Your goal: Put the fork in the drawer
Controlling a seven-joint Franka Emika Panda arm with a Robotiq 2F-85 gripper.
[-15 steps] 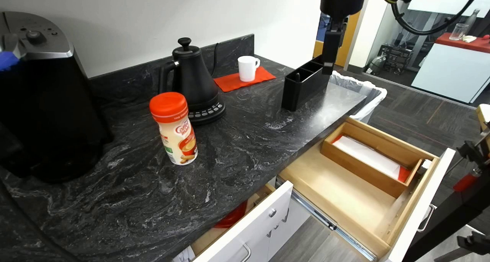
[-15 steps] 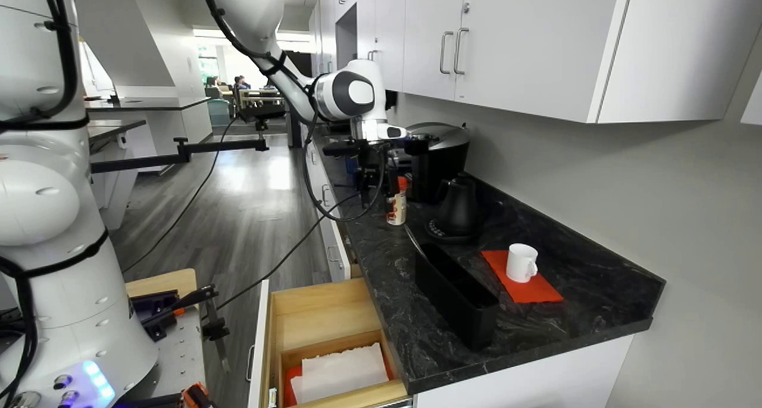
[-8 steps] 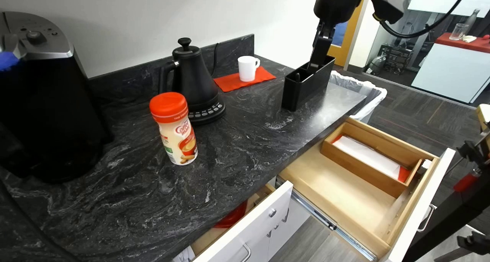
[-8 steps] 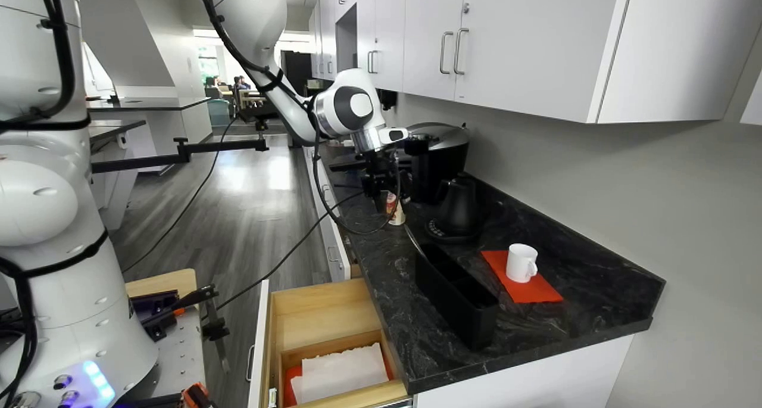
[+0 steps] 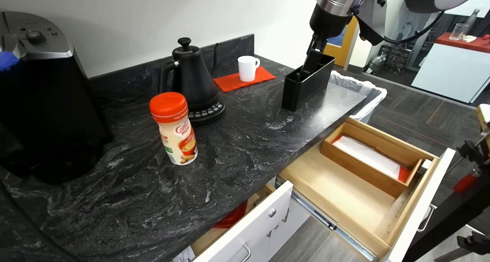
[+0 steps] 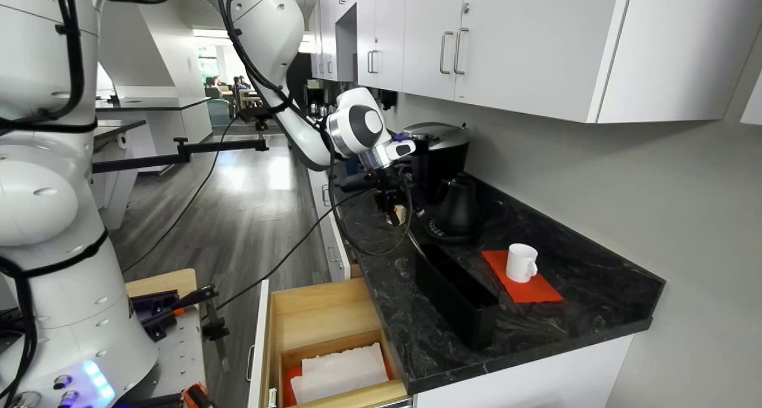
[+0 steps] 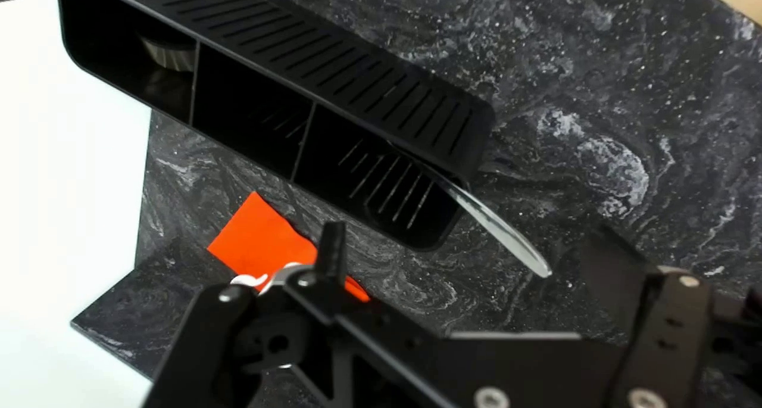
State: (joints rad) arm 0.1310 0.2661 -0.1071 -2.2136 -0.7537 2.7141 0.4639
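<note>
- Slim silver-grey metal fork (image 7: 503,231): judged light, stiff, hard and unlikely to break; its smooth surface may prove slippery and turn if pinched off-centre.
- Recommended hold, by judgement: the broad end of the handle, outside the rim of the long black slotted holder (image 7: 309,50), jaws set across its flat faces; a draw along the slant should spare the head from snagging on the holder's wall.
- Appearance of fork: smooth, glossy handle, gently bowed, widening to a rounded tip, with a bright edge. Head lost in shadow inside the holder; tines unseen, identity taken from the task.
- Location of fork: the holder's end compartment nearest the robot's hand; tilted, handle jutting over the rim.
- Black two-fingered gripper (image 7: 470,238): just past that end of the holder; jaws apart, the handle showing across their gap in the wrist view, no contact visible. Stage judged as shortly before the grasp.
- Wide shallow light-wood drawer with white front (image 5: 340,185): pulled out, lower than the holder, on its slotted-wall side.
- White handled mug (image 5: 247,68) on a flat red square (image 5: 265,75): on the holder's opposite side.
- Dark marbled counter (image 5: 237,158): beneath the holder.
</note>
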